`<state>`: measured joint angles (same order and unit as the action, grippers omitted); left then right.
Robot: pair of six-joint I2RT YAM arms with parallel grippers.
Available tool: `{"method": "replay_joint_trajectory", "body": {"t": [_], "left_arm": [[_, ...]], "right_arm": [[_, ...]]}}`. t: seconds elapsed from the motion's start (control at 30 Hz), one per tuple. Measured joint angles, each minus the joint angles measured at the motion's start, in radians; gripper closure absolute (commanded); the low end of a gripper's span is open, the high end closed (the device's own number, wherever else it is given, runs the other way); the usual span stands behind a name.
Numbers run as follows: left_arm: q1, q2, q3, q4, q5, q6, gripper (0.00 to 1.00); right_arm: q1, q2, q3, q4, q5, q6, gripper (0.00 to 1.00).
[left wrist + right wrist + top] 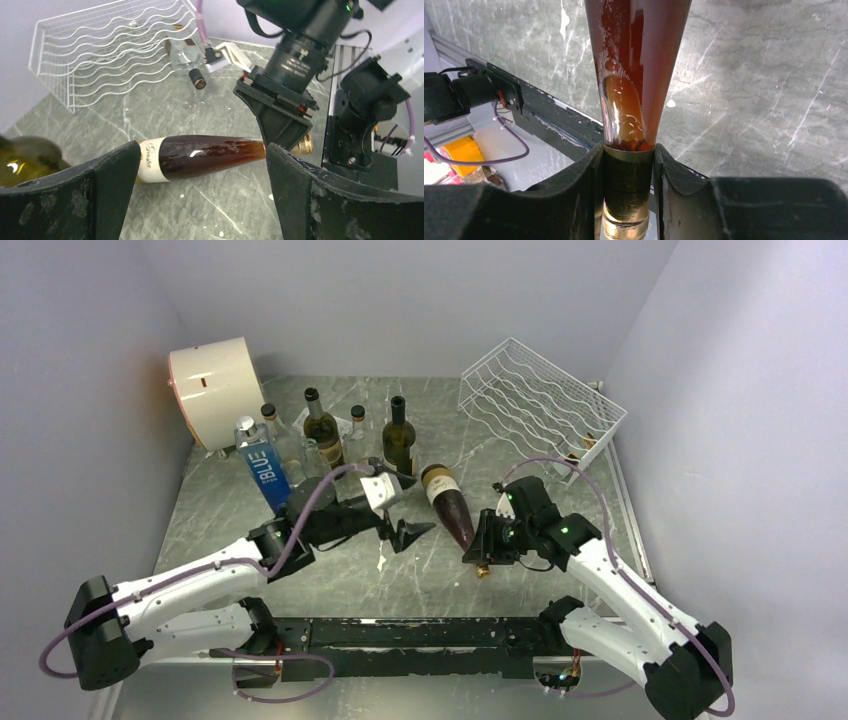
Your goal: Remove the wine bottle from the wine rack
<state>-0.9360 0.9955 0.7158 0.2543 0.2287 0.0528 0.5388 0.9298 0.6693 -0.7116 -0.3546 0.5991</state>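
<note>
The brown wine bottle (450,506) is held up over the marble table, clear of the white wire wine rack (540,405) at the back right. Its gold-capped neck points toward the near edge. My right gripper (484,550) is shut on the bottle's neck (629,175), with a finger on each side of the gold foil. My left gripper (408,533) is open and empty, just left of the bottle; in the left wrist view the bottle (200,157) lies beyond and between its fingers (200,200). The rack (110,50) holds no wine bottle.
Several upright bottles (398,435) and a blue carton (268,472) stand at the back left, near a cream drum (215,388). A clear bottle with a dark cap (197,77) lies in the rack. The black rail (400,635) runs along the near edge.
</note>
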Motion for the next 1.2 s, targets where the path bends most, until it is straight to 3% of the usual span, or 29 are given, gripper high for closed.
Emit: {"method": "replay_joint_trajectory", "body": {"t": [0.17, 0.37, 0.57, 0.9, 1.0, 1.13, 1.2], "left_arm": [[-0.149, 0.069, -0.017, 0.054, -0.048, 0.156, 0.01], [-0.308, 0.274, 0.049, -0.001, -0.119, 0.432, 0.01], [-0.323, 0.339, 0.061, -0.023, -0.13, 0.615, 0.01], [-0.373, 0.548, 0.112, -0.013, -0.128, 0.769, 0.03], [-0.383, 0.591, 0.114, 0.035, -0.134, 0.786, 0.1], [-0.387, 0.623, 0.129, 0.105, -0.164, 0.777, 0.35], [-0.391, 0.637, 0.13, 0.156, -0.192, 0.761, 0.45]], "right_arm": [[0.0, -0.066, 0.0, -0.053, -0.014, -0.015, 1.0], [0.0, -0.104, -0.002, -0.092, -0.047, -0.033, 1.0], [0.0, -0.126, -0.001, -0.134, -0.069, -0.068, 1.0], [0.0, -0.175, 0.023, -0.214, -0.087, -0.088, 1.0], [0.0, -0.182, 0.038, -0.237, -0.088, -0.09, 1.0], [0.0, -0.197, 0.052, -0.253, -0.085, -0.091, 1.0], [0.0, -0.206, 0.056, -0.258, -0.082, -0.092, 0.94]]}}
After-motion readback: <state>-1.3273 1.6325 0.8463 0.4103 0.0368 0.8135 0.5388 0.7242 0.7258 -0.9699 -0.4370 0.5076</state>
